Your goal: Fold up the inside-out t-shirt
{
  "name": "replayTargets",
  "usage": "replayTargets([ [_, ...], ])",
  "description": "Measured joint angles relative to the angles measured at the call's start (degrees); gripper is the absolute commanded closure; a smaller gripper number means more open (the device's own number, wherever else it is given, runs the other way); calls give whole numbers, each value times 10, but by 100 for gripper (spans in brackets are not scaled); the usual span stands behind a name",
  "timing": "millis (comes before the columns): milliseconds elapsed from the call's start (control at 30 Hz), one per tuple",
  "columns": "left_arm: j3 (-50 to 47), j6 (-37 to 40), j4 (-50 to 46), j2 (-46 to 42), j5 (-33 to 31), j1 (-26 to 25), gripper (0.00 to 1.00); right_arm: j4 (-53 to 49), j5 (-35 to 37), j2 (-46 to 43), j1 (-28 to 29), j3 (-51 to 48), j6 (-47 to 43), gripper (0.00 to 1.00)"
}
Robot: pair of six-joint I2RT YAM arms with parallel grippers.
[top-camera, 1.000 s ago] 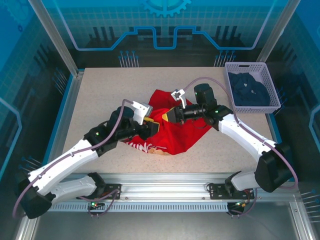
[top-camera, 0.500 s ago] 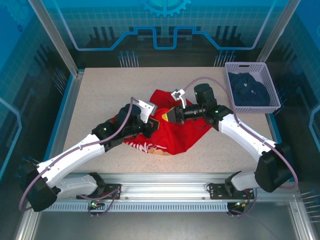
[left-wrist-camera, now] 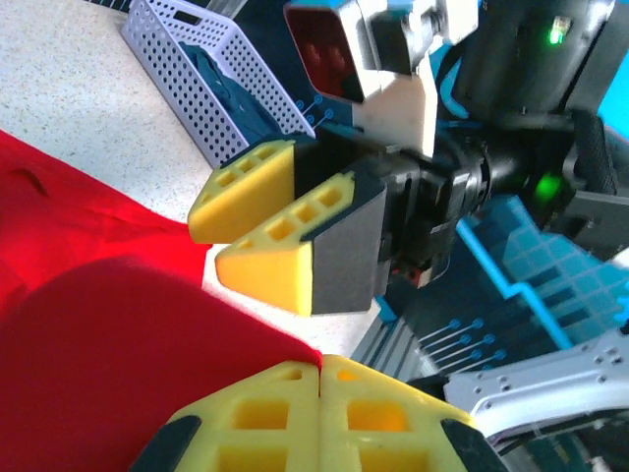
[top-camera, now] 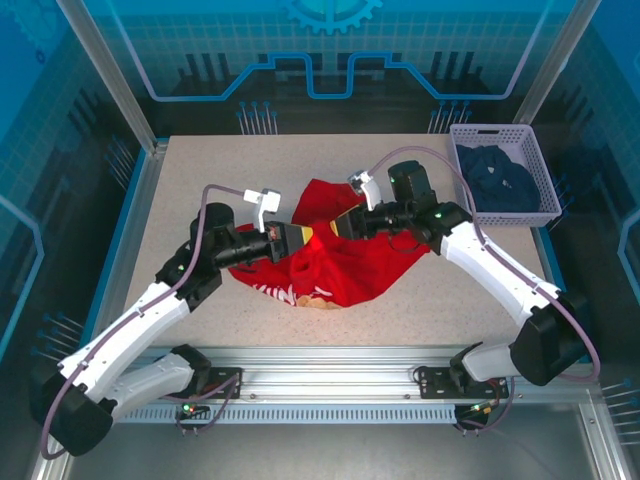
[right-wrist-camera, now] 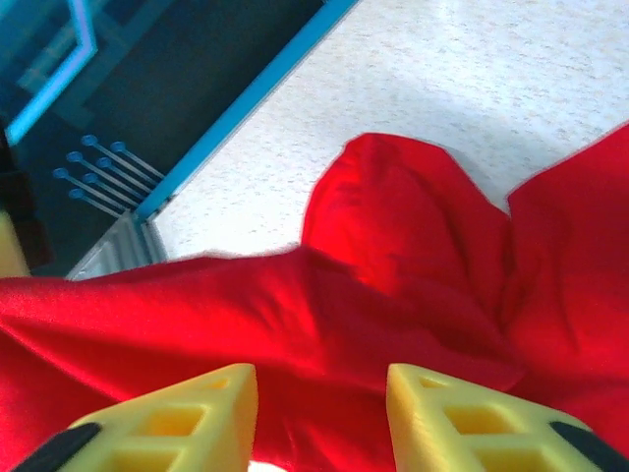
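Red t-shirt (top-camera: 355, 262) bunched at middle of table (top-camera: 200, 180), toward near edge. Left gripper (top-camera: 297, 238) clamped on a raised fold of it. Right gripper (top-camera: 340, 226) jaws apart, cloth beneath.

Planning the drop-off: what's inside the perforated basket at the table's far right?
A crumpled dark navy garment lies in the basket; anything beneath it is covered and cannot be seen.
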Motion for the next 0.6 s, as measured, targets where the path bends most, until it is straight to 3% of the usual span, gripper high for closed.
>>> replayTargets([
  [133,0,-42,5,0,-1,5,100,-3,75,-56,37,-39,-52,42],
  [267,0,-71,9,1,-2,5,100,33,85,-124,93,-98,-93,43],
  [600,0,-87,10,0,-2,5,100,156,75,-67,116,-157,-100,58],
])
